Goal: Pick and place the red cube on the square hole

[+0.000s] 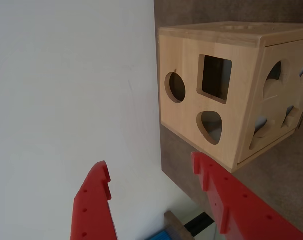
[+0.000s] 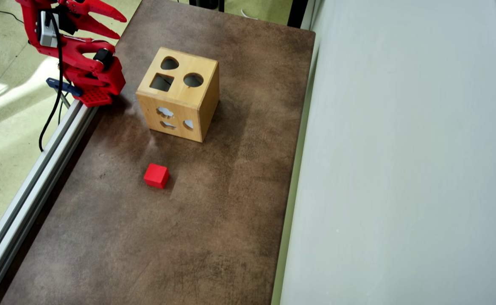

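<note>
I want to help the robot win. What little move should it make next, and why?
Probably swing toward the red cube. The gripper is open and empty, far off at the table's corner, and the cube sits alone on the table, not in the square hole.

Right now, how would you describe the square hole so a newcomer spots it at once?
In the overhead view, find the wooden box on the brown table. Its top face has three cut-outs. The square hole is the only straight-edged one, beside the round hole and the rounded-triangle hole.
</note>
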Controlling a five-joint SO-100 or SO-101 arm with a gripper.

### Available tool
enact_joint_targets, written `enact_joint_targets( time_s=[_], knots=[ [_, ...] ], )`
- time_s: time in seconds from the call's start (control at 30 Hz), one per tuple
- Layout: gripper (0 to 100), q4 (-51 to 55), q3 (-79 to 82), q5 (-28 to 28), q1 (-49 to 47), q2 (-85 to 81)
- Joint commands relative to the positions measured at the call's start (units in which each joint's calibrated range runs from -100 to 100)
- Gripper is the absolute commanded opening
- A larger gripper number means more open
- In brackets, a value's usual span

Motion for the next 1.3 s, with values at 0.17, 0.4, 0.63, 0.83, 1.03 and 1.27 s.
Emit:
enact_joint_targets(
  time_s=[0.17,0.4,0.63,0.83,1.03,1.27],
  knots=[
    [2,0.25,-0.87,-0.20,0.69,-12.53],
    [2,0.25,-0.87,-0.20,0.69,-12.53],
    [2,0.25,-0.87,-0.20,0.69,-12.36],
    [2,0.25,-0.78,-0.20,0.69,-12.19],
    [2,0.17,-0.52,-0.15,0.69,-7.27],
    [2,-0.39,-0.87,-0.20,2.84,-2.17]
  ],
)
